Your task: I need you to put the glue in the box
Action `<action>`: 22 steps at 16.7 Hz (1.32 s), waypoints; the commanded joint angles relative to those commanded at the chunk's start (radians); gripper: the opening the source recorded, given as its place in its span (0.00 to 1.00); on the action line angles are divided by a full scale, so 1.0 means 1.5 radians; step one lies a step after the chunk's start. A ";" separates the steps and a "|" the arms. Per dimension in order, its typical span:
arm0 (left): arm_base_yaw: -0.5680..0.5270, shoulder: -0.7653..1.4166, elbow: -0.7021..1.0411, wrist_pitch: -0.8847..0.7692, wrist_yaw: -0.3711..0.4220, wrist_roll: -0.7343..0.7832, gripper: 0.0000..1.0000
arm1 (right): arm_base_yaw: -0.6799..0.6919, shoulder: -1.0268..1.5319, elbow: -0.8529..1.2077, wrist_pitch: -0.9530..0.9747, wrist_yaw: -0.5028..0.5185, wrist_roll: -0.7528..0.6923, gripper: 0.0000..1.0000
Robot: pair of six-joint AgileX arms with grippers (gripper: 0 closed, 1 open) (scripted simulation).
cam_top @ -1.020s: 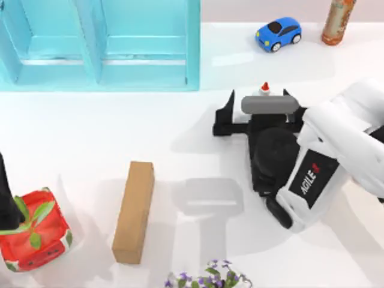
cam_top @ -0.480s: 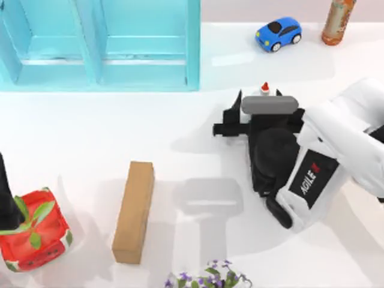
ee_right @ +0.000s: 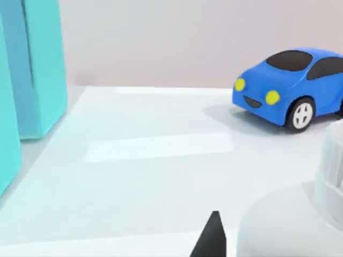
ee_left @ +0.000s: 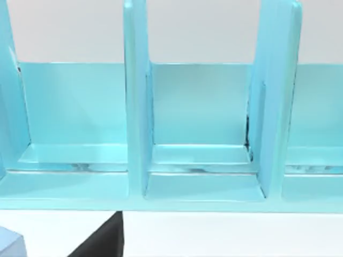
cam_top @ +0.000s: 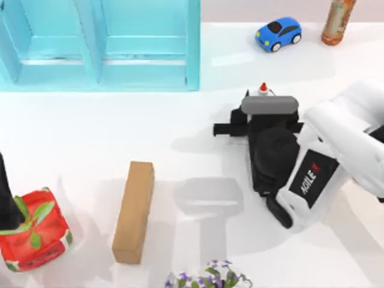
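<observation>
The glue (cam_top: 263, 89) stands right of the table's middle, its red-orange cap peeking out just beyond the right arm's grey wrist camera. My right gripper (cam_top: 261, 99) reaches over it from the near side, black fingers drawn in against the bottle, shut on it. Up close in the right wrist view, the glue's white shoulder (ee_right: 284, 230) fills the corner beside one black fingertip (ee_right: 212, 238). The box (cam_top: 192, 54) is a turquoise case with open compartments at the far left, and the left wrist view faces the box's dividers (ee_left: 134, 107). My left arm (cam_top: 5, 195) is parked at the left edge.
A blue toy car (cam_top: 278, 33) and a tall orange-brown bottle (cam_top: 338, 21) stand at the far right. A brown cardboard block (cam_top: 134, 211) lies near the front left, a red plant pot (cam_top: 33, 237) at the left edge, purple flowers (cam_top: 210, 277) at the front edge.
The right gripper's fingers have closed inward from a wide spread onto the glue. The arm itself has barely shifted, and the left arm is unchanged.
</observation>
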 joint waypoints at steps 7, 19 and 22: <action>0.000 0.000 0.000 0.000 0.000 0.000 1.00 | 0.000 0.000 0.000 0.000 0.000 0.000 0.00; 0.000 0.000 0.000 0.000 0.000 0.000 1.00 | 0.002 -0.200 -0.048 -0.155 -0.002 0.002 0.00; 0.000 0.000 0.000 0.000 0.000 0.000 1.00 | 0.003 -0.238 -0.056 -0.183 -0.001 0.004 0.00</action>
